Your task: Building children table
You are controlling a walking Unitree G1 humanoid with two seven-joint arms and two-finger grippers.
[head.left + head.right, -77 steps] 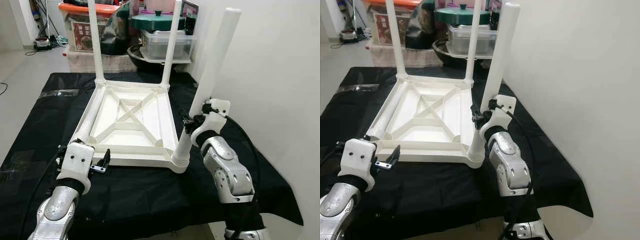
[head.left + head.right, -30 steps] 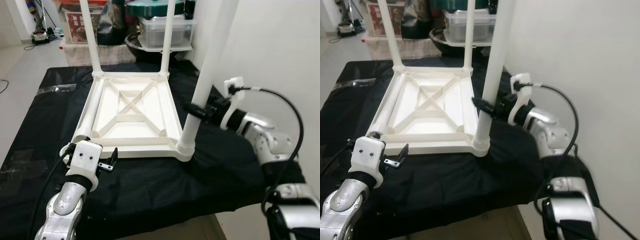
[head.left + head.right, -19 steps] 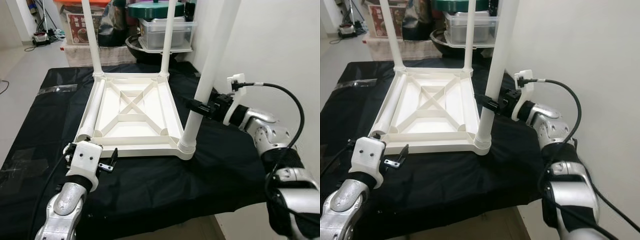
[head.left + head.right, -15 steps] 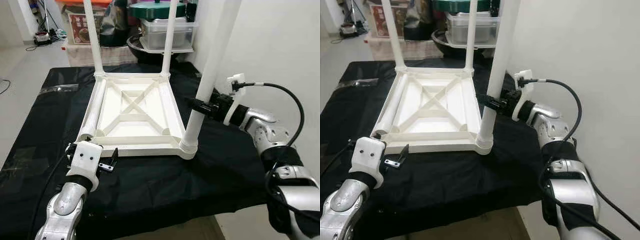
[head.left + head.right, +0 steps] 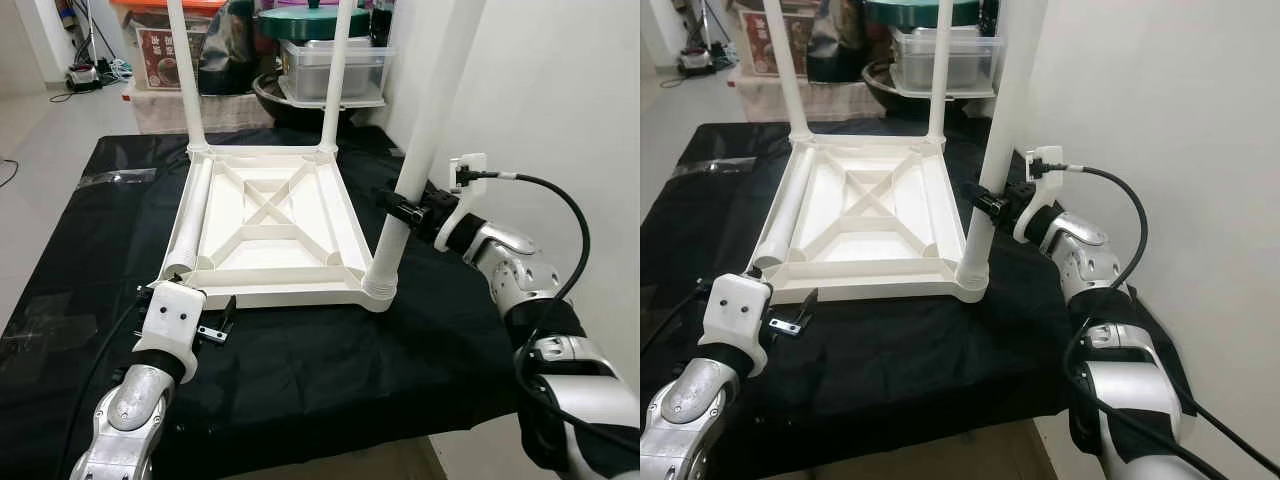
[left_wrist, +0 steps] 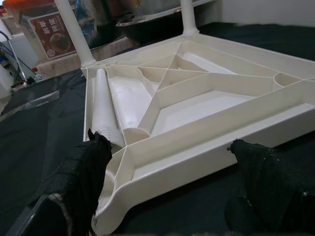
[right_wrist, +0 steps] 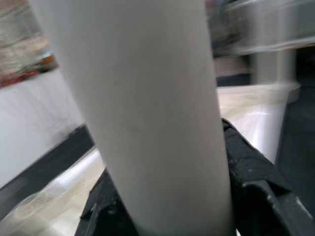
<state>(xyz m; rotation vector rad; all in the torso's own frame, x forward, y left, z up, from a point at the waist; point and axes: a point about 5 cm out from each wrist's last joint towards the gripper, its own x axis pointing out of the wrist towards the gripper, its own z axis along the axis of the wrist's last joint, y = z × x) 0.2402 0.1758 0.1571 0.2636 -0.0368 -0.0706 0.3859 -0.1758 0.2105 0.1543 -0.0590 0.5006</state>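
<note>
A big worktop [image 5: 90, 240] with a black cloth on it takes up most of the scene. A white wall is on the robot's right.

On the cloth lies a white plastic table top [image 5: 265, 235], turned upside down, so its ribs and cross shape show. Two white legs [image 5: 184, 75] stand up from its far corners. A third leg [image 5: 420, 150] stands in the near right corner, leaning a little. A loose leg [image 5: 187, 220] lies flat inside the table top along its left edge.

Behind the worktop are plastic storage boxes [image 5: 325, 68] and a green lid [image 5: 315, 18].

The right gripper [image 5: 403, 212] is clenched around the third leg, partway up it. In the right wrist view the black fingers [image 7: 246, 162] hug both sides of the leg.

The left gripper [image 5: 215, 327] is released, with its fingers [image 6: 81, 169] spread wide. It hovers just beside the near left corner of the table top, holding nothing.
</note>
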